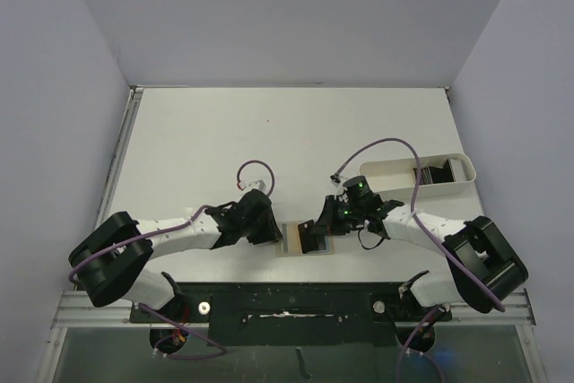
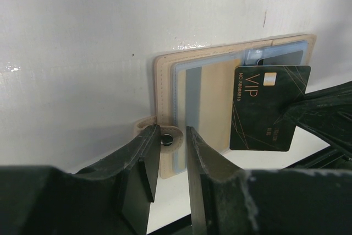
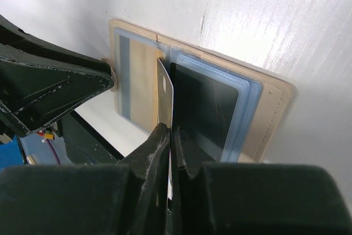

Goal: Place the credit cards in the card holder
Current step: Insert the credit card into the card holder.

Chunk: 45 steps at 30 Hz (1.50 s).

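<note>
The tan leather-like bifold card holder (image 1: 303, 241) lies open on the white table (image 1: 269, 132) by its near edge, between the two arms, with its light blue sleeves showing. The left gripper (image 2: 171, 136) is pressed in on the small snap tab (image 2: 166, 139) at the holder's left edge. The right gripper (image 3: 171, 133) pinches a thin black credit card (image 2: 269, 108) (gold "VIP" lettering on its face), held on edge over the fold; whether it has entered a sleeve I cannot tell. More dark cards (image 1: 437, 173) stand in the white oblong plastic tray (image 1: 386, 168), well off to the right
</note>
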### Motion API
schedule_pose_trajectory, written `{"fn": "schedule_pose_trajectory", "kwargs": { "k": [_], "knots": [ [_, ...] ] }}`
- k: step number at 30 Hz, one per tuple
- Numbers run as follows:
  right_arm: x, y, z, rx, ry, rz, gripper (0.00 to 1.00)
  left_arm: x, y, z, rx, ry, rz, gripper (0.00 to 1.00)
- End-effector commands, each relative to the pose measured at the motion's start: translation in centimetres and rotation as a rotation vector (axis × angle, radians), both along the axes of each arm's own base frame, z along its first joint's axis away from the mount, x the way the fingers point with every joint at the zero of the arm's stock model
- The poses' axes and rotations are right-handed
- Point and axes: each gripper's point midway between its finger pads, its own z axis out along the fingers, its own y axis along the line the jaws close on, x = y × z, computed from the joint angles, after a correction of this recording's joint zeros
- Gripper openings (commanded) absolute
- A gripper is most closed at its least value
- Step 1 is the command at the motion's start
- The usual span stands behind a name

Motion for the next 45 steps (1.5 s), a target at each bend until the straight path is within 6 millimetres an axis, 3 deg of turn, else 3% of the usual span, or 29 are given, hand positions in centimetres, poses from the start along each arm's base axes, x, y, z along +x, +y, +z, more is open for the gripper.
{"fn": "schedule_pose_trajectory", "kwargs": {
  "k": [1, 45],
  "knots": [
    [0.3, 0.5, -0.1, -0.002, -0.005, 0.019, 0.03, -0.2, 0.2, 0.0, -0.004, 0.002, -0.004, 0.24],
    [1.5, 0.7, -1.6, 0.021, -0.016, -0.136, 0.0, -1.7, -0.9, -0.7, -0.114, 0.071, 0.008, 0.21]
  ]
}}
